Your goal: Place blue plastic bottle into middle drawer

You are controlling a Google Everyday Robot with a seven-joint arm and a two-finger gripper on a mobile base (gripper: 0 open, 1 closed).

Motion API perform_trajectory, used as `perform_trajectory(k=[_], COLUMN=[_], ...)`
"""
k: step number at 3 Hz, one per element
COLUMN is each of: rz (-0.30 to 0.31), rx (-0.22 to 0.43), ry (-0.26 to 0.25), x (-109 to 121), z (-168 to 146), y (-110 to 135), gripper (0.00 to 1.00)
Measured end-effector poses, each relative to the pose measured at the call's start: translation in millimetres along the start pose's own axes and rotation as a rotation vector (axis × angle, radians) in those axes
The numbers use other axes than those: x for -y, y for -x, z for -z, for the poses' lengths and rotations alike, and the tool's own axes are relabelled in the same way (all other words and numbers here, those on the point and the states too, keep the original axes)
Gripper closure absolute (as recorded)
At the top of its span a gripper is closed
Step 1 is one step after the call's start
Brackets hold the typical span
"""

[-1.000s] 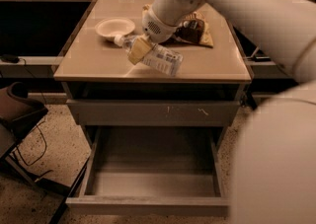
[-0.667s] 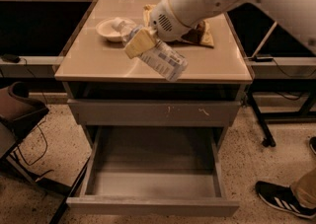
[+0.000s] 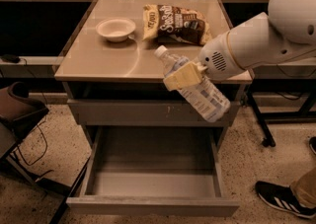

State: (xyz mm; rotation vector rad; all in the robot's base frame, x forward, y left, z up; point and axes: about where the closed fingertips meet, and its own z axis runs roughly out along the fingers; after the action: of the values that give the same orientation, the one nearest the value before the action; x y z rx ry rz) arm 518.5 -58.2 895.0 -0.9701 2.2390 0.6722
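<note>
The blue plastic bottle (image 3: pixel 200 92) is clear and ribbed, with a white cap and a pale label. It hangs tilted in the air, cap up-left, in front of the cabinet's right side. My gripper (image 3: pixel 183 76) is shut on the bottle's upper body, with a cream finger (image 3: pixel 181 76) across it. The middle drawer (image 3: pixel 153 184) is pulled out wide below, grey and empty inside. The bottle is above the drawer's right rear part, higher than the scratched drawer front (image 3: pixel 148 112).
A white bowl (image 3: pixel 115 28) and a brown snack bag (image 3: pixel 174 23) lie on the cabinet top (image 3: pixel 103 60). A dark chair (image 3: pixel 19 114) stands at the left. A person's shoe (image 3: pixel 284 198) is at the lower right. Desk legs (image 3: pixel 259 119) stand at the right.
My gripper has carried the bottle off the cabinet top, forward and to the right, past the front edge. The arm has swung away to the right.
</note>
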Motion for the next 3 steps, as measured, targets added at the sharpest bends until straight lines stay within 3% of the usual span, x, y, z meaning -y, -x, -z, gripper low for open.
perform_trajectory(k=[1,2,3], rz=[0.012,-0.028,-0.153], rx=[0.007,0.035,0.091], ry=[-0.051,-0.067,-0.059], x=[-1,4,26], z=[-7,-40,-88], y=[-8,-56,-135], gripper=[1.00,1.00,1.00])
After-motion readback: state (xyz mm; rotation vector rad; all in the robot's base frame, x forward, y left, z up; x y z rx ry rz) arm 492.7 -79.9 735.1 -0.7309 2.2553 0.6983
